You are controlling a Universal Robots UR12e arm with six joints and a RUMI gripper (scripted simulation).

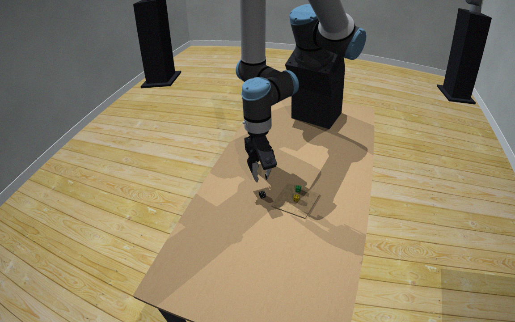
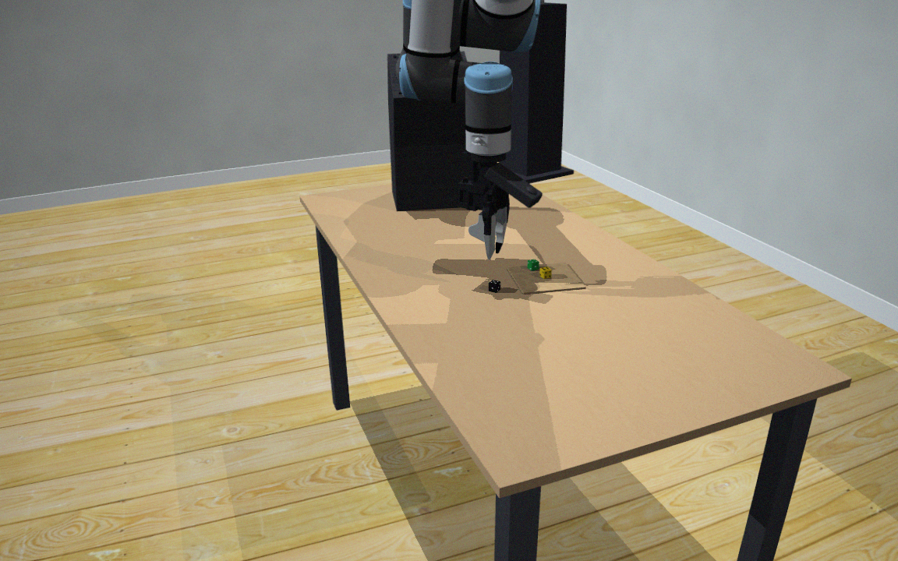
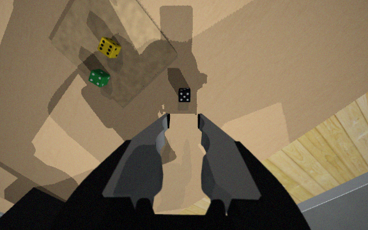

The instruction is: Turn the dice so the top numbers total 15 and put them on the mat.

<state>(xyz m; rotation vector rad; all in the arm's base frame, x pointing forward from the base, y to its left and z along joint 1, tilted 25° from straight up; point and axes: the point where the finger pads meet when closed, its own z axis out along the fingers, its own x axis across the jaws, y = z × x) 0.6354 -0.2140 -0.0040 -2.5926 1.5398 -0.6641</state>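
The gripper [image 1: 261, 180] [image 2: 494, 255] [image 3: 184, 117] is partly open with nothing between its fingertips, and it hangs above the table near the black die. The black die [image 1: 262, 194] [image 2: 494, 286] [image 3: 184, 95] lies on the table beside the mat, with five pips facing the wrist camera. The yellow die [image 1: 296, 197] [image 2: 545, 273] [image 3: 108, 47] sits on the thin mat [image 1: 291, 208] [image 2: 563, 282] [image 3: 152, 64] and shows six. The green die [image 1: 298, 188] [image 2: 533, 265] [image 3: 99, 78] shows four, at the mat's edge. I cannot tell whether its base is fully on.
The table [image 1: 275, 272] [image 2: 648, 362] carries the mat and the black die. The arm's black pedestal [image 1: 316, 95] [image 2: 428, 153] stands at the table's back end. Arm shadows fall over the mat and dice.
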